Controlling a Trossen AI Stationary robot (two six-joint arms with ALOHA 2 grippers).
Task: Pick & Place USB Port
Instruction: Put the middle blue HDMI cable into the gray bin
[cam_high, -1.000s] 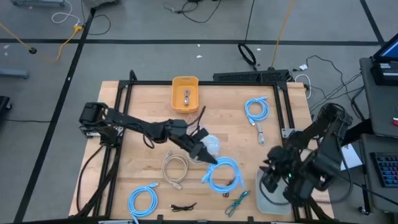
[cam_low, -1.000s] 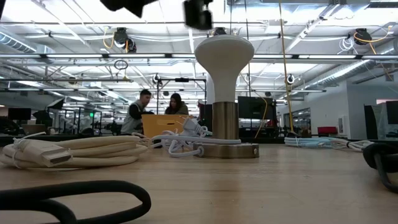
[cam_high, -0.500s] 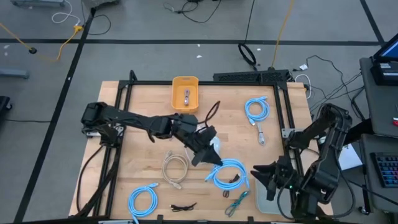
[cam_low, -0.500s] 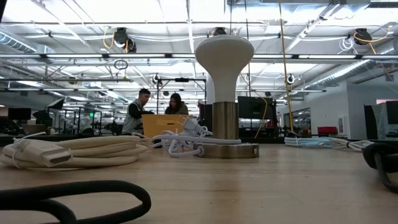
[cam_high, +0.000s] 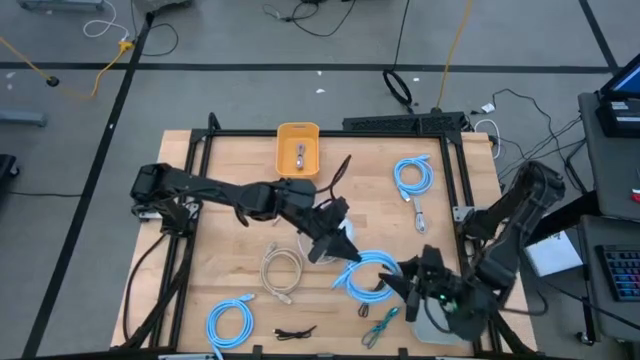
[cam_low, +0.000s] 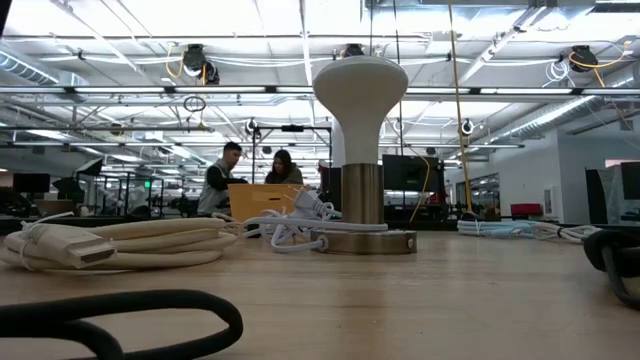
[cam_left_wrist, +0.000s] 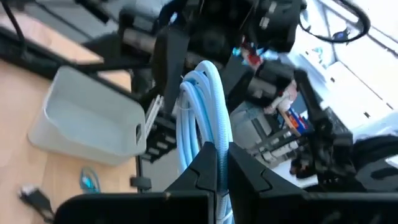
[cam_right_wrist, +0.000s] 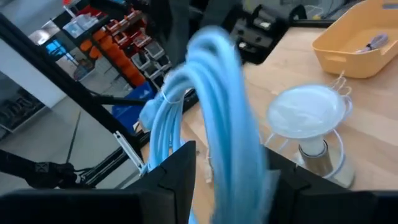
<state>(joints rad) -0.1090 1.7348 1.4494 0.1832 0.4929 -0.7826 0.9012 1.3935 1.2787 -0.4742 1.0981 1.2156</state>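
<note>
Both my grippers meet at the same coil of light blue cable (cam_high: 362, 277), which sits above the desk (cam_high: 240, 160) a little right of its middle, toward the near edge. My left gripper (cam_high: 330, 247) reaches in from the left, and its fingers (cam_left_wrist: 208, 163) are clenched on the strands of the coil, pressed tight together with the blue loops rising between them. My right gripper (cam_high: 392, 285) comes in from the near right; its fingers (cam_right_wrist: 177, 163) stand on either side of the same bundle, part open around the thick loops, not yet closed on them.

Just beside the coil, on its far left side, stands the white mushroom-shaped lamp (cam_high: 341, 234), upright on its metal base. At the far edge of the desk is the yellow bin (cam_high: 298, 150) with a small metal connector lying inside. A second blue coil (cam_high: 412, 175) lies far right, a third (cam_high: 231, 320) near left, and a beige cable (cam_high: 281, 270) lies left of the held coil. A clear tray (cam_left_wrist: 93, 121) sits at the near right corner. Beyond the desk, two people (cam_low: 248, 176) are at work in the room.
</note>
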